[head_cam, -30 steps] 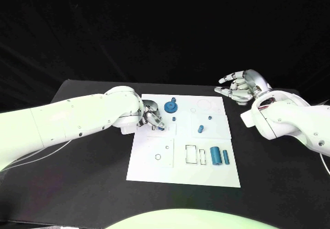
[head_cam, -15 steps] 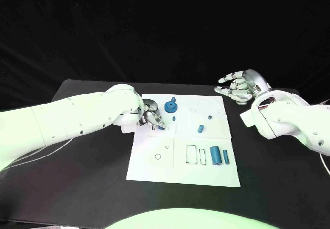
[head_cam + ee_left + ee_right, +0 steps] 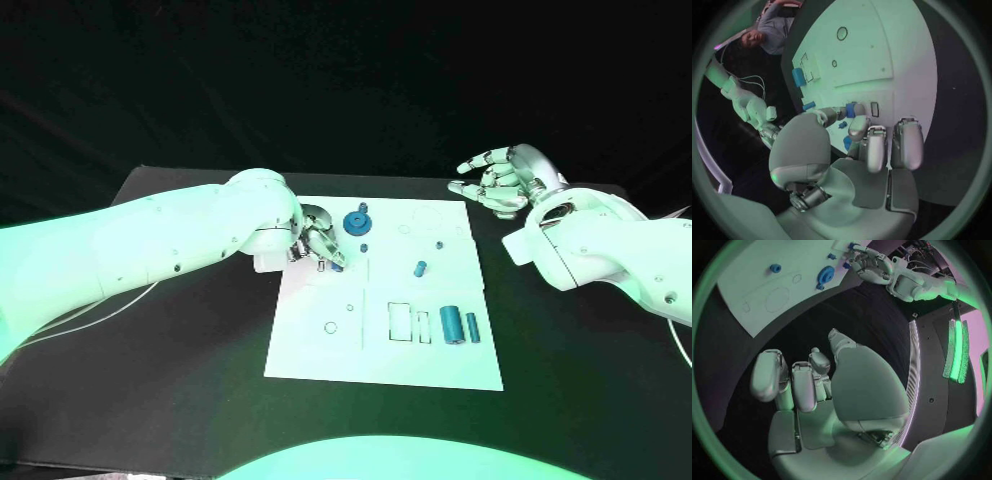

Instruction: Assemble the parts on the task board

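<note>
Altogether: two cylinders (image 3: 460, 325), one gear (image 3: 358, 221), several pegs (image 3: 420, 268).

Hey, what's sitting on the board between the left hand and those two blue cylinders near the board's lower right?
In the head view, between the left hand and the two blue cylinders lie bare white task board, printed rectangular outlines and a small blue peg.

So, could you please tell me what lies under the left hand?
The left hand hovers over the task board, pinching a small blue part. What the board holds directly beneath the palm is covered.
</note>
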{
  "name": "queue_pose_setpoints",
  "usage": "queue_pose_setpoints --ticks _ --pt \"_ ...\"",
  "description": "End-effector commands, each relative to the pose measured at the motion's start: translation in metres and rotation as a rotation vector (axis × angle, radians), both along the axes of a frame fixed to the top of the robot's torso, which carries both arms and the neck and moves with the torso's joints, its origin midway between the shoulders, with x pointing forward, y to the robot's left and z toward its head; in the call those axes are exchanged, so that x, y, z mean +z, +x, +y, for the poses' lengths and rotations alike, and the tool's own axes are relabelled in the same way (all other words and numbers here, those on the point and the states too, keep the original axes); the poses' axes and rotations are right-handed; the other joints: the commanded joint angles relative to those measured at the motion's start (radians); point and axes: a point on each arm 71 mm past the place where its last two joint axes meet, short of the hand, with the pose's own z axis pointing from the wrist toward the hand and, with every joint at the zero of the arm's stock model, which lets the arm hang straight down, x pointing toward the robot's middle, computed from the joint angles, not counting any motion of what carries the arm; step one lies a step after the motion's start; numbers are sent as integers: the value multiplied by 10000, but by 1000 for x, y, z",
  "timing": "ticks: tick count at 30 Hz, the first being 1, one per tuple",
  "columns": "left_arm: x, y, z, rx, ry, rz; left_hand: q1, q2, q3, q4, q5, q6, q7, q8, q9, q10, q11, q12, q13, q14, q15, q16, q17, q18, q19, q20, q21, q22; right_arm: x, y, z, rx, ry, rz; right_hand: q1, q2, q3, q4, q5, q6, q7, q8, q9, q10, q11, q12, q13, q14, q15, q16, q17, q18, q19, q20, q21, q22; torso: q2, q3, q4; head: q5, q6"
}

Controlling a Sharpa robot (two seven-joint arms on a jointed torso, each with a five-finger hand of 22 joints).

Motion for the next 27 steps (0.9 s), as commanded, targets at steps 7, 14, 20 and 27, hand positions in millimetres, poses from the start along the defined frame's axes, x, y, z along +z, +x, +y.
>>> queue_pose_setpoints --ticks 7,14,20,27 --pt "-7 -2 -2 -573 552 803 132 1 2206 -2252 93 38 -36 17 2 70 8 52 41 1041 -60 32 2630 -125 66 -15 50 139 -1 0 2 184 -98 -4 -52 -62 30 24 15 -42 -13 55 15 -41 -15 -65 -10 282 -94 -69 -9 122 3 -20 -35 -9 0 -8 3 -2 -21" --pt "-6 1 -2 -528 563 803 133 -2 2205 -2252 106 42 -36 15 3 84 8 69 66 1041 -61 32 2630 -122 56 -15 44 124 -1 0 2 182 -100 -2 -52 -62 30 24 15 -42 -13 55 15 -41 -15 -65 -10 282 -94 -69 -9 122 3 -20 -35 -9 -5 -14 1 -17 -25" --pt "-6 2 -3 -557 598 809 134 -2 2205 -2252 120 47 -36 13 4 92 8 76 76 1041 -61 32 2630 -122 58 -16 45 127 -1 0 2 186 -100 1 -52 -62 30 24 15 -42 -13 55 15 -41 -15 -65 -10 282 -94 -69 -9 122 3 -20 -35 -9 -10 -12 13 -24 -16" --pt "-5 3 -6 -593 684 784 134 -4 2205 -2251 138 51 -35 11 5 100 8 85 89 1041 -62 32 2630 -123 58 -17 46 128 -1 0 3 192 -97 0 -52 -62 30 24 15 -42 -13 55 15 -41 -15 -65 -10 282 -94 -69 -9 122 3 -20 -35 -9 -11 -13 12 -19 -21"
